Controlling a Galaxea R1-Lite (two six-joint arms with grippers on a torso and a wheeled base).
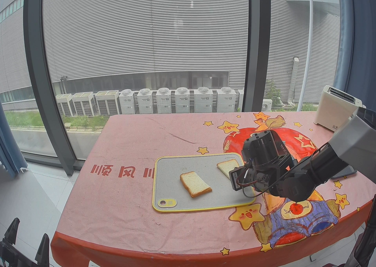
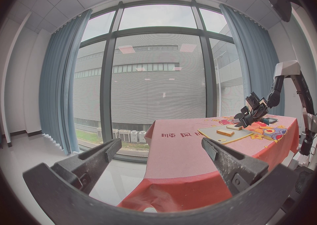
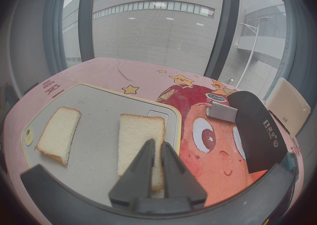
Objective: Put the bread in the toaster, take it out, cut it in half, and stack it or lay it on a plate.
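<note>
halves of bread lie apart on the grey, yellow-rimmed cutting board [image 1: 172, 170], which sits flat on the pink worktop [image 1: 129, 138]. the left half [image 1: 195, 184] rests near the board's middle, and the right half [image 1: 227, 166] lies toward the board's far right corner. the right tool [image 3: 158, 143] hangs low over the right half, its fingers drawn almost together with only a thin slit between them, across the end of the slice nearest the arm; whether they nip the bread i cannot tell. a black-bladed knife [image 3: 257, 133] stands on edge on the worktop to the right of the board. the cream toaster [image 1: 337, 109] stands upright at the far right corner, well apart from the board. the left tool [image 2: 160, 143] sits off the worktop's left end, fingers spread wide, gripping nothing.
</note>
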